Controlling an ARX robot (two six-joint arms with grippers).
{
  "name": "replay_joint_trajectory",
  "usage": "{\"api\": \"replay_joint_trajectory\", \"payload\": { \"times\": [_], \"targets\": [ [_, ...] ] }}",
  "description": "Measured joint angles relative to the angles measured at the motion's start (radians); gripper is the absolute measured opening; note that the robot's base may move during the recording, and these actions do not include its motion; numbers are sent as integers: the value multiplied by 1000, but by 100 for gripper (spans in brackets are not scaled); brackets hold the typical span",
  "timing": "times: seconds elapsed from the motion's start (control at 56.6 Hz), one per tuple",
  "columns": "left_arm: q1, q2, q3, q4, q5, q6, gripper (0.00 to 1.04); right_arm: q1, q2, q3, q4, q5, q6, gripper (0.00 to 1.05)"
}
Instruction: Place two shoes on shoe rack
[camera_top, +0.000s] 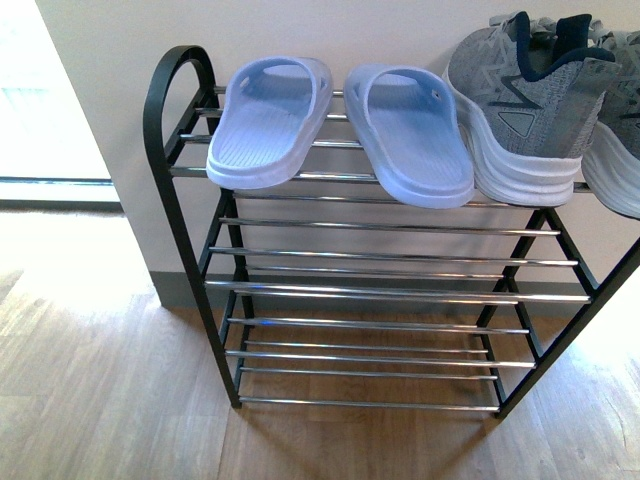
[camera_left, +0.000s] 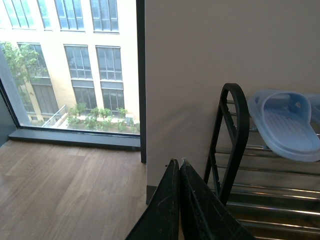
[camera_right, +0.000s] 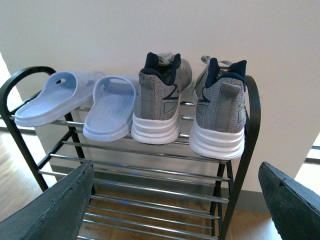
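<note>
both sneakers (camera_right: 192, 112) and slides (camera_top: 340, 130) sat on the rack's (camera_top: 180, 120) top tier, heels toward you. your right gripper (camera_right: 175, 200) gaped empty, facing them, nearer; left gripper (camera_left: 179, 200) closed, empty.

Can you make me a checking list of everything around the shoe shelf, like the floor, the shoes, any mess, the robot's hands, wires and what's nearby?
Surface: wooden floor, bare where it shows.
Job's things: shoe rack against the wall; two pale blue slides and two grey sneakers all on its top tier, heels toward the robot. Lower tiers empty.
Clutter: nothing seen.
Grippers: left gripper shut, holding nothing; right gripper open wide, holding nothing, facing the rack.
Cables: nothing seen.
Surroundings: plain wall; big window showing a building outside.
</note>
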Motion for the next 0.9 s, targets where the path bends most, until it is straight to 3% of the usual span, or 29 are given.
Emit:
{"api": "replay_joint_trajectory", "payload": {
  "times": [0.477, 0.618, 0.901],
  "targets": [
    [0, -126, 0, -126, 0, 0, 1, 0, 0, 0, 0, 0, 0, 96],
    [0, -270, 0, -296, 0, 0, 1, 0, 0, 0, 0, 0, 0, 96],
    [1, -288, 0, -306, 0, 0, 1, 0, 0, 0, 0, 0, 0, 96]
  ]
}}
